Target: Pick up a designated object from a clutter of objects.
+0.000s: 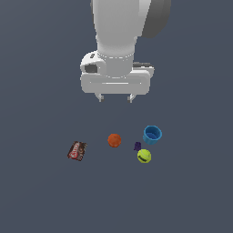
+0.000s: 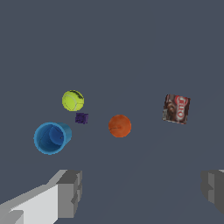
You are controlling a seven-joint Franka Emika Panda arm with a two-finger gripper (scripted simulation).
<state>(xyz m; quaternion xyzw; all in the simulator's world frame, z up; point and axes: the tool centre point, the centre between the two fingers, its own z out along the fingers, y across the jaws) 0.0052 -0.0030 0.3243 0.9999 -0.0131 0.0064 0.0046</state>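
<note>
The yellow-green tennis ball (image 1: 144, 156) with a dark curved mark lies on the grey floor toward the exterior view's right; it also shows in the wrist view (image 2: 73, 100). Close to it are a tiny purple block (image 1: 137, 146) (image 2: 82, 118) and a blue cup (image 1: 152, 134) (image 2: 51, 138). An orange-red ball (image 1: 114, 140) (image 2: 120, 126) sits in the middle and a brown-red flat packet (image 1: 77, 150) (image 2: 176, 109) toward the exterior view's left. My gripper (image 1: 115, 97) hangs open and empty well above the clutter, roughly over the orange-red ball. Its fingers (image 2: 70, 194) stand wide apart.
The white arm (image 1: 119, 36) comes down from the top of the exterior view. The items rest on a plain dark grey surface (image 1: 45, 195) with no edges or walls in view.
</note>
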